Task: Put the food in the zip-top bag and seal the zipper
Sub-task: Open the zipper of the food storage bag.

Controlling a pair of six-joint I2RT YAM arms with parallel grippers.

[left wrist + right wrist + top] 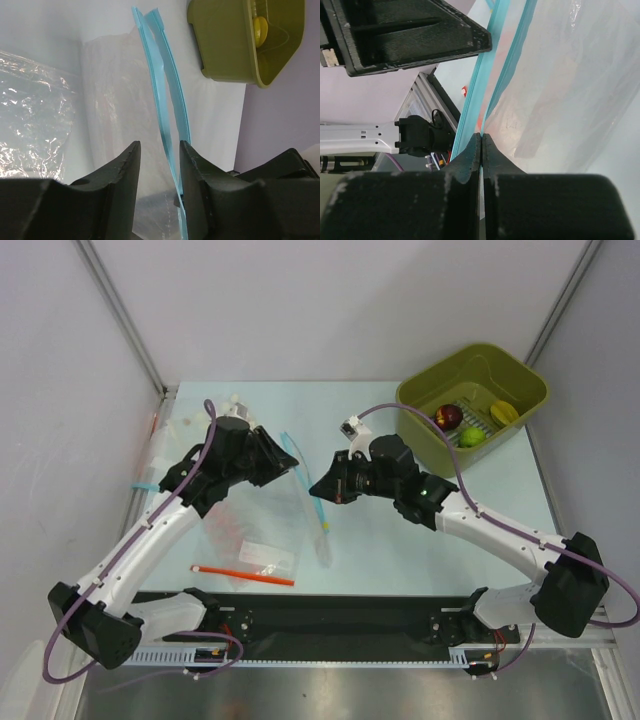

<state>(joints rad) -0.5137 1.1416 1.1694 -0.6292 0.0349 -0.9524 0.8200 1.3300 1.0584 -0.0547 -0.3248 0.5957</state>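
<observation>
The clear zip-top bag is held up above the table by its light blue zipper. My right gripper is shut on one lip of the zipper, pinching it at the fingertips. My left gripper is open, and the zipper runs up between its jaws, close to the right finger. The food sits in the olive bin: a dark red fruit, a green fruit and a yellow fruit. The yellow fruit also shows in the left wrist view.
A clear bag with a red-orange strip lies near the front left. Another crinkled clear bag lies left of the task bag. The olive bin stands at the back right. Grey walls enclose the table on three sides.
</observation>
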